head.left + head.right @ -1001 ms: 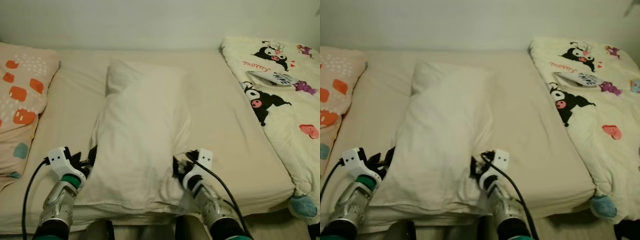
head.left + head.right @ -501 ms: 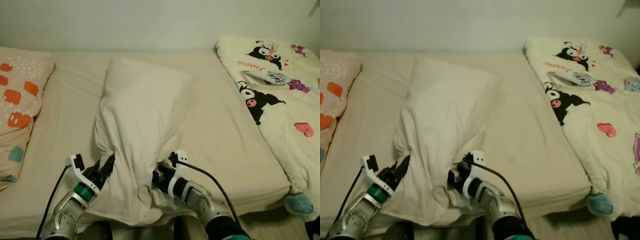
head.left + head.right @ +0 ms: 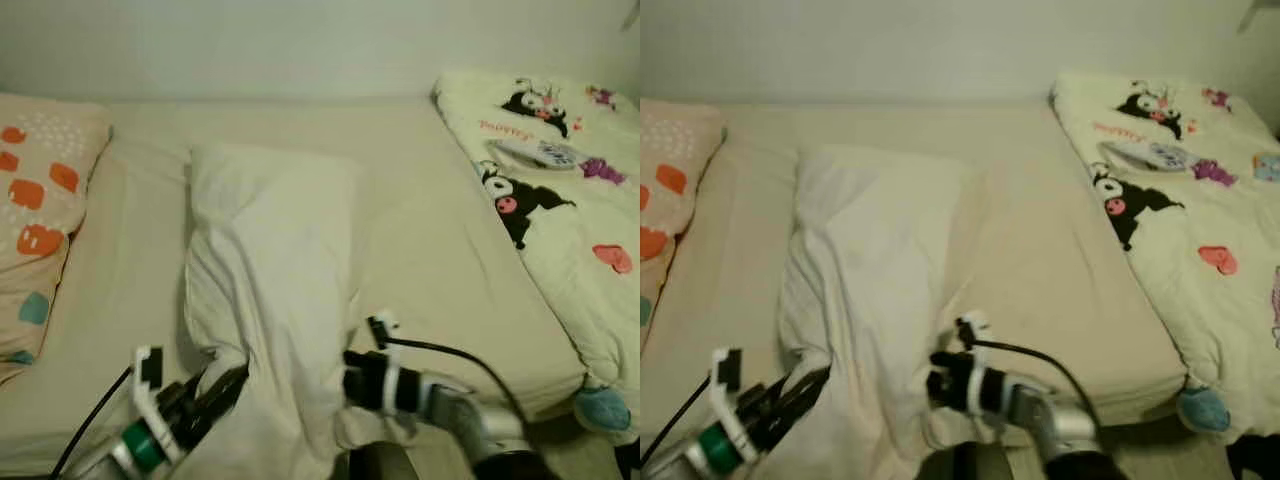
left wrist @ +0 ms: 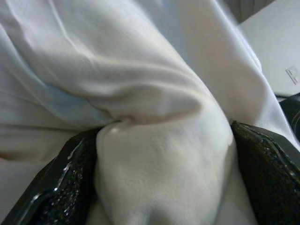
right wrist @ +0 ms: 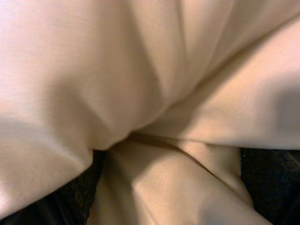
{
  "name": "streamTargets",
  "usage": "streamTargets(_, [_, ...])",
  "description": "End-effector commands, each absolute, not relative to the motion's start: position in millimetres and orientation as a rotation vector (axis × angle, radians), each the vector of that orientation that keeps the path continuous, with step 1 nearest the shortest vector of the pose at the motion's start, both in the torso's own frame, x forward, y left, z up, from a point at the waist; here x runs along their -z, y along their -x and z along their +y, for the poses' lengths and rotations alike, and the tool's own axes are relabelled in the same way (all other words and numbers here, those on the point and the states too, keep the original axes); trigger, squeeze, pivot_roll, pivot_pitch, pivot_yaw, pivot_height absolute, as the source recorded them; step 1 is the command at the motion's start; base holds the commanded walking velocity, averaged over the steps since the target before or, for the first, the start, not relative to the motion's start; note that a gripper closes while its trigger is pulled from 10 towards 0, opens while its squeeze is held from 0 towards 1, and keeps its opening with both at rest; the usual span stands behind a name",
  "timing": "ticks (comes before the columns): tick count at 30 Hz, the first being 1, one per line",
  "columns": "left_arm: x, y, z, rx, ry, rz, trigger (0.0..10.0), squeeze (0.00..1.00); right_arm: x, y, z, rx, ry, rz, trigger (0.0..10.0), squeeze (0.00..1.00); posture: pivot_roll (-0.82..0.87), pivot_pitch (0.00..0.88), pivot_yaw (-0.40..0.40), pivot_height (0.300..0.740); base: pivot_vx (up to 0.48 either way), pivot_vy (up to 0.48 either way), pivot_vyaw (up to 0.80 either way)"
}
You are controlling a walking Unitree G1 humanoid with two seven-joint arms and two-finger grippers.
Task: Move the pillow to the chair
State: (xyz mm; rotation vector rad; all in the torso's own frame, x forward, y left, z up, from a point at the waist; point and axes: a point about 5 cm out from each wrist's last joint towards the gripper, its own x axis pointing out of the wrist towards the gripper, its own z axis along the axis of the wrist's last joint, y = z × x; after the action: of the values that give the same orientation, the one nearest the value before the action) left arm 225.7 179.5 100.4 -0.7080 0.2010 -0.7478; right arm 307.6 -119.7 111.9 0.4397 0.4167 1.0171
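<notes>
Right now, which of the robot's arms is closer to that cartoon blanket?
The right. Its pincer grips the white pillow on the side facing the cartoon blanket; the left pincer grips the pillow's left side.

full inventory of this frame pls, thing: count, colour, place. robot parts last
pillow: 1, white, middle of the bed, near end bunched between both grippers
bed: 1, cream sheet, across the whole view
patterned pillow: 1, peach with orange and teal patches, robot's left edge of the bed
blanket: 1, cream with black cartoon characters, robot's right side of the bed, draped over the near corner
wall: 1, pale, behind the bed
left gripper: 1, black fingers, closed on the pillow's near left edge
right gripper: 1, black fingers, closed on the pillow's near right edge
</notes>
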Motion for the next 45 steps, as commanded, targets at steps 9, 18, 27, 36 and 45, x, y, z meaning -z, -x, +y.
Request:
streamTargets(9, [-90, -209, 241, 0.436, 0.506, 0.263, 10.0, 0.24, -144, -275, -124, -1.234, -0.370, 0.401, 10.0, 0.00, -0.01, 0.152, -0.018, 0.607, 0.000, 0.000, 0.00])
streamTargets(18, [-106, -187, 330, -0.029, 0.347, 0.094, 10.0, 1.00, -102, -305, -166, -0.836, -0.032, 0.484, 10.0, 0.00, -0.01, 0.147, -0.028, 0.607, 0.000, 0.000, 0.00])
streamTargets(27, [-100, -205, 356, -0.352, 0.495, -0.169, 10.0, 1.00, -119, -355, -203, -0.169, -0.256, 0.293, 10.0, 0.00, 0.00, 0.154, -0.053, 0.607, 0.000, 0.000, 0.00])
streamTargets(36, [-70, -247, 319, -0.238, 0.763, -0.137, 10.0, 1.00, -113, -359, -194, -0.113, -0.556, 0.232, 10.0, 0.00, -0.03, 0.165, -0.055, 0.607, 0.000, 0.000, 0.00])
streamTargets(45, [-59, -283, 262, 0.041, 0.946, -0.061, 10.0, 1.00, -77, -341, -135, -0.291, -0.944, 0.359, 10.0, 0.00, -0.06, 0.171, -0.016, 0.607, 0.000, 0.000, 0.00])
